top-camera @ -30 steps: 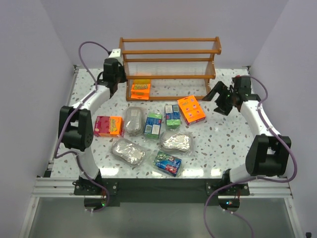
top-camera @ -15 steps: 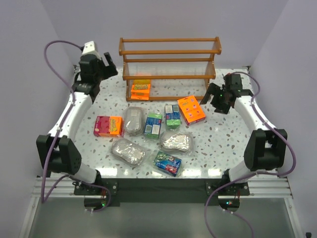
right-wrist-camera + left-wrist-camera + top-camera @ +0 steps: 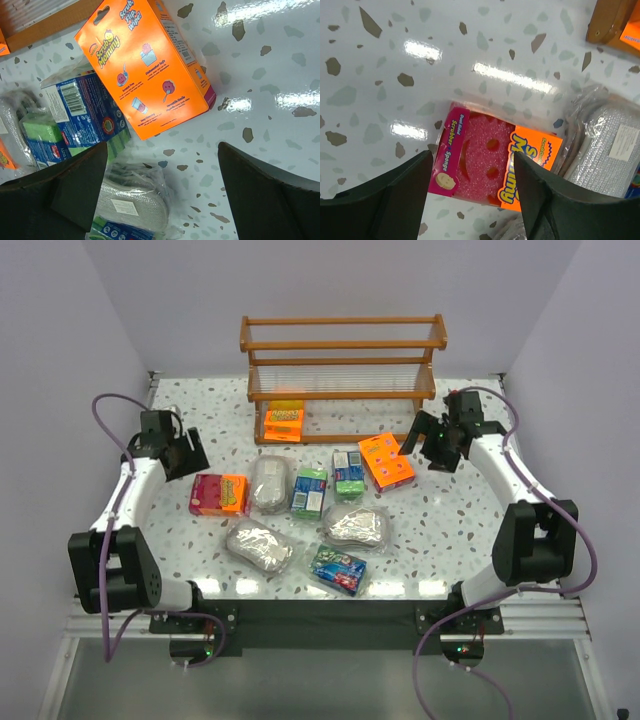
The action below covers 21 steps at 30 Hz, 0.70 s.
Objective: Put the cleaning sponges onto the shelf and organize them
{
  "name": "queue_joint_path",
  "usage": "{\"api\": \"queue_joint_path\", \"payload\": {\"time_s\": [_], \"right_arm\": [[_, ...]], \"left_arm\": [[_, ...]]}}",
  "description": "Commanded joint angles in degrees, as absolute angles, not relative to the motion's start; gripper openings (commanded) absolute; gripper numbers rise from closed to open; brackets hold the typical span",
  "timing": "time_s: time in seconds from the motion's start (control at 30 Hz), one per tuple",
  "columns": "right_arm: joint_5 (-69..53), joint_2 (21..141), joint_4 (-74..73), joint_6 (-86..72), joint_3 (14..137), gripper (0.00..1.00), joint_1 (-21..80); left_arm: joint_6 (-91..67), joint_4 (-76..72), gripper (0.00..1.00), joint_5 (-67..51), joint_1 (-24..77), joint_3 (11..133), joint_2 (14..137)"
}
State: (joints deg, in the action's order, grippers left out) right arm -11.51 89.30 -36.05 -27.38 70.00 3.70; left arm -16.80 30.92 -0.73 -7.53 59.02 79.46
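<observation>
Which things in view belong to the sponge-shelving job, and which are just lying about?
Belongs to the job:
wooden shelf
three orange-and-pink packs, one already low in the shelf
three green/blue boxes
three silvery wrapped ovals

Just lying about:
nothing loose; the only other thing is the speckled table

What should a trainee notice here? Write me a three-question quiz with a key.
1. How many silver packs lie on the table?
2. True or false: the top tier of the shelf holds a pack.
3. The left claw is aimed at: A) a silver pack, B) the pink-and-orange pack, C) the shelf.
Key: 1. three; 2. false; 3. B.
</observation>
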Motion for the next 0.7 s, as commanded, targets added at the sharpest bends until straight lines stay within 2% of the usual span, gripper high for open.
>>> {"api": "queue_joint_path", "payload": {"time_s": [0.0, 0.17, 0.43, 0.67], "right_arm": [[-13.01, 87.89, -35.77, -26.72, 69.79, 0.95, 4.13], [-13.89, 88.24, -35.86, -26.81, 69.79, 0.95, 4.66], [-14.94, 88.68, -35.25, -27.16, 69.61, 0.95, 5.1], [-14.94, 88.51, -35.16, -27.25, 69.43, 0.96, 5.1]], "left_arm": [[-11.96, 30.24, 0.7, -5.36, -7.73, 58.62, 79.89], [-9.32, 32.51, 0.68, -6.86, -7.65, 60.11, 84.98], [-8.53, 33.4, 0.7, -0.44, -7.21, 58.97, 87.54], [-8.44, 33.75, 0.7, -0.18, -6.6, 59.76, 91.58]]}}
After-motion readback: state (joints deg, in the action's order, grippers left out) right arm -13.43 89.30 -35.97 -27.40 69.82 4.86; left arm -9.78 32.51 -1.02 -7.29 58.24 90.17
